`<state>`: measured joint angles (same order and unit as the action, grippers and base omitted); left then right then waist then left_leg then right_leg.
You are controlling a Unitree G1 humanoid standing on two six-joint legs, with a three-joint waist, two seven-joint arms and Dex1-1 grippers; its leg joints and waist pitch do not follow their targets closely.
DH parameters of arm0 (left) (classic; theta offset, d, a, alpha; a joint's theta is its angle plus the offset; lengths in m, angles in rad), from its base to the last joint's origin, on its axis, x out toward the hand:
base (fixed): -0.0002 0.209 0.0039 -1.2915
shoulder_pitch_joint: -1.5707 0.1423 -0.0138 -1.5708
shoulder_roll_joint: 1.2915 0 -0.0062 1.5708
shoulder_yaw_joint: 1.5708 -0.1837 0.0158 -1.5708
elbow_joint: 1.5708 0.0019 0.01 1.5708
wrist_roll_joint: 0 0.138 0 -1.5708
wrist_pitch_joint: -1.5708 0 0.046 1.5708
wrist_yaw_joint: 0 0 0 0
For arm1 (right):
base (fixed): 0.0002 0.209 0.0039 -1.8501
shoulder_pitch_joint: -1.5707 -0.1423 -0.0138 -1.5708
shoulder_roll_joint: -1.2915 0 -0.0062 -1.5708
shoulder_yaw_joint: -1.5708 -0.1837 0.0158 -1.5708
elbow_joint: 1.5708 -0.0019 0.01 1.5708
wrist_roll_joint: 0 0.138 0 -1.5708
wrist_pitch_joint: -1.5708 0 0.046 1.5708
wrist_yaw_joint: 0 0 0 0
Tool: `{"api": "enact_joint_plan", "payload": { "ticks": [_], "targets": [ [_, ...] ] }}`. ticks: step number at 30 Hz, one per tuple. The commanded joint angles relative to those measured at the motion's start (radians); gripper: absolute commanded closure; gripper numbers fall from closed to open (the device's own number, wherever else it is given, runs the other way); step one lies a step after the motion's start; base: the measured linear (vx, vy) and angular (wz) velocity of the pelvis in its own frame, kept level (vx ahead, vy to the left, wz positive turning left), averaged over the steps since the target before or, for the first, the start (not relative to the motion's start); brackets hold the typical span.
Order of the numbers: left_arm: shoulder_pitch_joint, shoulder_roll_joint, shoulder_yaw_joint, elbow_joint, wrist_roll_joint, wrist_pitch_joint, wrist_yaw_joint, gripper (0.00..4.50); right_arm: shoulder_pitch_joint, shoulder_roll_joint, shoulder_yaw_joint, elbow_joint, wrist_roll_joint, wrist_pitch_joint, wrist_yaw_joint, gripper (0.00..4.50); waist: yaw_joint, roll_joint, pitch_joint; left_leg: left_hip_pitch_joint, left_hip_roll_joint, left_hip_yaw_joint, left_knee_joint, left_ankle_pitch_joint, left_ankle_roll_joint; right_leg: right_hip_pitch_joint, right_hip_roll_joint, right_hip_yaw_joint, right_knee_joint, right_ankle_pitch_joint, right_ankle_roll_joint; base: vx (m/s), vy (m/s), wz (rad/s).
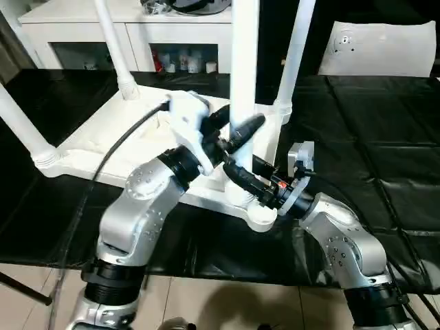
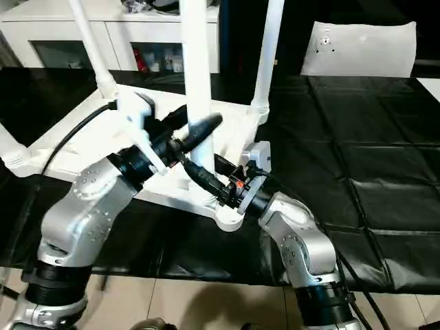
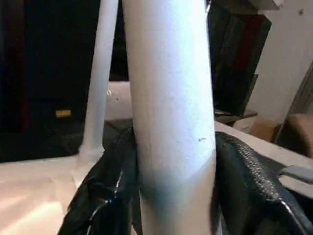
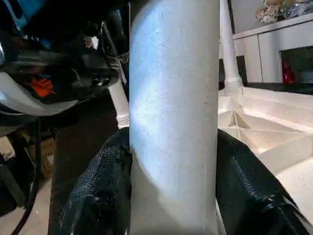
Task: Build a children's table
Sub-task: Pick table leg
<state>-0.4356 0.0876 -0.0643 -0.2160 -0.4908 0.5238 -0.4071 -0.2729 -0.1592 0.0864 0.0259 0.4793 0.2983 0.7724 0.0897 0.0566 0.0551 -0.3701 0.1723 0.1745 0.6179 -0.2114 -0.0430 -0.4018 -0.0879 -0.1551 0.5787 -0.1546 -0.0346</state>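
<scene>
Both tools grip the last leg, nearly done.
Left tool (image 1: 237, 134) and right tool (image 1: 237, 175) clamp the near leg (image 1: 244, 69) beside the upturned tabletop's (image 1: 117, 134) 5 o'clock socket on the black surface (image 1: 385, 137); three other legs stand seated.

no readable text, labels or numbers

Looks like a lab or test room, set up for robot work. A big desk (image 1: 385, 137) under taped black sheeting takes up most of the frame. Along the top edge, upper left, stands a white glass-door cabinet (image 1: 124, 41) with small bottles (image 1: 182, 63) behind the panes. Pale tiled floor (image 1: 227, 302) along the bottom, cables (image 1: 124, 141) trailing over the rig.
</scene>
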Motion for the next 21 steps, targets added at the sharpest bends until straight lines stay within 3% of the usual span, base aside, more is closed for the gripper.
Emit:
{"api": "enact_joint_plan", "payload": {
  "ticks": [1,9,12,17,20,21],
  "targets": [
    [-0.005,-0.003,0.037,0.007,-0.018,0.036,0.032,2.54,-0.022,-0.001,-0.004,-0.014,0.007,-0.019,0.011,2.57,0.002,-0.014,-0.073,0.000,0.062,-0.029,-0.073,-0.129,0.060,0.062,-0.082,0.070,-0.075,-0.336,-0.074,0.000,0.000,0.00],
    [-0.052,0.010,0.098,0.046,-0.030,0.094,0.088,2.61,-0.047,-0.018,0.016,0.001,-0.040,0.007,-0.016,2.57,0.002,-0.012,-0.074,0.001,0.060,-0.029,-0.071,-0.118,0.062,0.061,-0.079,0.069,-0.078,-0.341,-0.060,0.000,0.000,0.00],
    [-0.069,0.022,0.110,0.059,-0.034,0.098,0.091,2.62,-0.059,-0.020,0.016,0.014,-0.061,-0.020,-0.018,1.87,0.001,-0.013,-0.077,0.001,0.061,-0.030,-0.070,-0.102,0.064,0.062,-0.078,0.069,-0.072,-0.308,-0.070,0.000,0.000,0.00],
    [-0.098,0.050,0.127,0.095,-0.036,0.105,0.062,2.63,-0.085,-0.029,0.001,0.000,-0.017,0.028,0.006,1.61,-0.001,-0.010,-0.076,0.003,0.059,-0.031,-0.071,-0.111,0.067,0.064,-0.077,0.068,-0.074,-0.327,-0.057,0.000,0.000,0.00],
    [-0.114,0.070,0.125,0.117,-0.044,0.109,0.035,2.64,-0.111,-0.037,-0.016,0.002,-0.017,0.036,-0.009,1.32,0.001,-0.008,-0.077,0.006,0.061,-0.031,-0.070,-0.106,0.064,0.060,-0.077,0.069,-0.071,-0.313,-0.070,0.000,0.000,0.00],
    [-0.120,0.084,0.116,0.124,-0.049,0.113,0.011,2.64,-0.128,-0.047,-0.026,-0.002,0.001,0.083,-0.010,1.26,0.002,-0.007,-0.078,0.009,0.062,-0.031,-0.070,-0.101,0.065,0.059,-0.077,0.070,-0.069,-0.300,-0.078,0.000,0.000,0.00]
  ]
}}
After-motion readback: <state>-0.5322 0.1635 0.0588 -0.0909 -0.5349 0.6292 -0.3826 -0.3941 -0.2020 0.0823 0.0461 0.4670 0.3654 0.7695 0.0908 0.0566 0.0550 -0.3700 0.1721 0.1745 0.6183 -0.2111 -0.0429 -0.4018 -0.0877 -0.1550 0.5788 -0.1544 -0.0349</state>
